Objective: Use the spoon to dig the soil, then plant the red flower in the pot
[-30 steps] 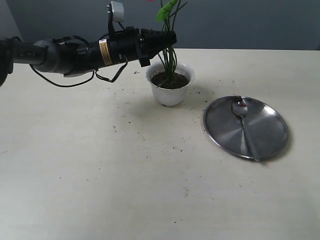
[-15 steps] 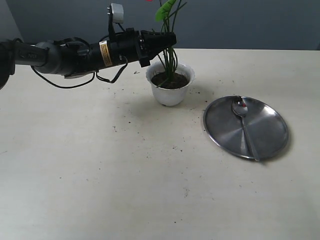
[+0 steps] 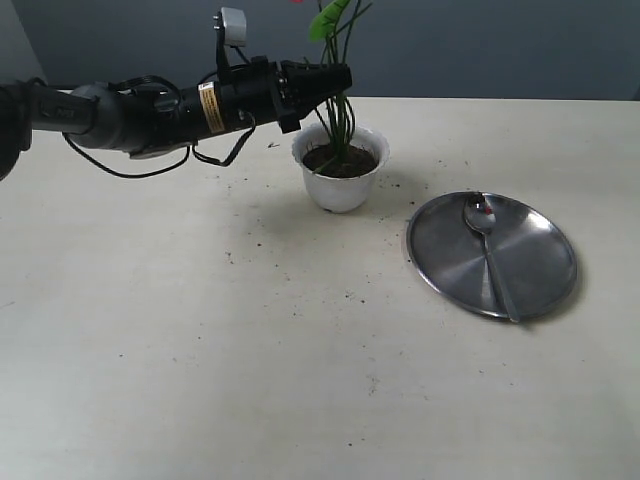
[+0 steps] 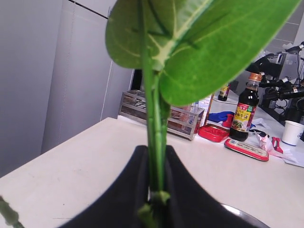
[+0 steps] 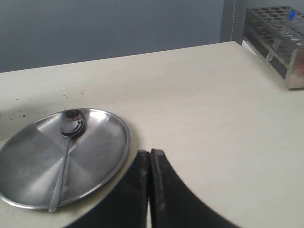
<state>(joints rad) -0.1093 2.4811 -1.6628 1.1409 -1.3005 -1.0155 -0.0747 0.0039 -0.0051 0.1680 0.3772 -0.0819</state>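
The white pot (image 3: 340,186) stands at the back middle of the table with dark soil (image 3: 352,163) inside. The red flower's green stems (image 3: 341,122) rise upright out of the soil, and its leaves (image 3: 333,20) reach the top edge. My left gripper (image 3: 340,80) comes in from the left above the pot and is shut on those stems (image 4: 154,142), under a big leaf (image 4: 199,42). The spoon (image 3: 491,250) lies on the round steel plate (image 3: 545,265). My right gripper (image 5: 150,153) is shut and empty beside that plate (image 5: 104,147) and the spoon (image 5: 64,161).
Soil crumbs (image 3: 262,240) are scattered on the table around the pot. A test-tube rack (image 5: 280,42) stands near the table's far corner in the right wrist view. Another rack (image 4: 137,105), a sauce bottle (image 4: 246,111) and red items (image 4: 213,133) sit behind the flower in the left wrist view.
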